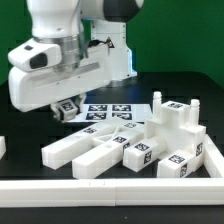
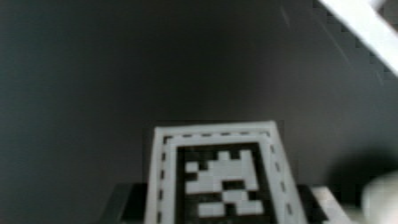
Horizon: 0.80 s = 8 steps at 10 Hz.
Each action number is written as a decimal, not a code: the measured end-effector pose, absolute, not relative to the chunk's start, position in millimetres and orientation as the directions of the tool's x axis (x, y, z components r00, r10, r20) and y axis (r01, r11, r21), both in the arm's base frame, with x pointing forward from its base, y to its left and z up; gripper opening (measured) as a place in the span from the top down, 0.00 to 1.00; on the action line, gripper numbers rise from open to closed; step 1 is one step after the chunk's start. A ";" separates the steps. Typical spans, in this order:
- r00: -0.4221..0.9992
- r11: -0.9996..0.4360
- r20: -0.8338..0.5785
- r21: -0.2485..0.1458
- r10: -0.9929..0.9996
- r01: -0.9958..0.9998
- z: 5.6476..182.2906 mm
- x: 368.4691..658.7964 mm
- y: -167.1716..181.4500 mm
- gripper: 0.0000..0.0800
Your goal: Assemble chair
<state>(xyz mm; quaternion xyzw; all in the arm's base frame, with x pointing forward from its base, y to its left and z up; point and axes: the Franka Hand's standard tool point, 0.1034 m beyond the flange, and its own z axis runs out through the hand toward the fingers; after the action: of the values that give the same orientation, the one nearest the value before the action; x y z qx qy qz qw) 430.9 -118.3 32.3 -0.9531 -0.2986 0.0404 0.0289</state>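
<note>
Wrist view only catches a blurry tagged white part (image 2: 222,172) right at the pincer, over the dark counter (image 2: 107,70). Exterior view shows the pincer (image 1: 66,102) down at the marker board's (image 1: 112,113) edge on the exterior view's left. The chair parts (image 1: 135,148) are piled just in front of that board. It's clamped on the part.

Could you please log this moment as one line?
tool: by marker board | tagged part: at tool, gripped | chair parts: loose pile
</note>
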 end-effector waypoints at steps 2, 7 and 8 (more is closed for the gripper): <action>0.819 -0.821 -0.056 -0.073 0.571 0.567 31.4 430.4 -118.2 0.65; 0.833 -0.836 -0.070 -0.067 0.548 0.545 14.9 415.1 -133.1 0.65; 0.835 -0.839 -0.077 -0.072 0.544 0.540 11.1 411.7 -135.2 0.65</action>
<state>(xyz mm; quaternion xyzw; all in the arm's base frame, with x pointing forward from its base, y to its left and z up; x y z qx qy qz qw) 411.7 -135.2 11.1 -0.9577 -0.2830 0.0472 0.0235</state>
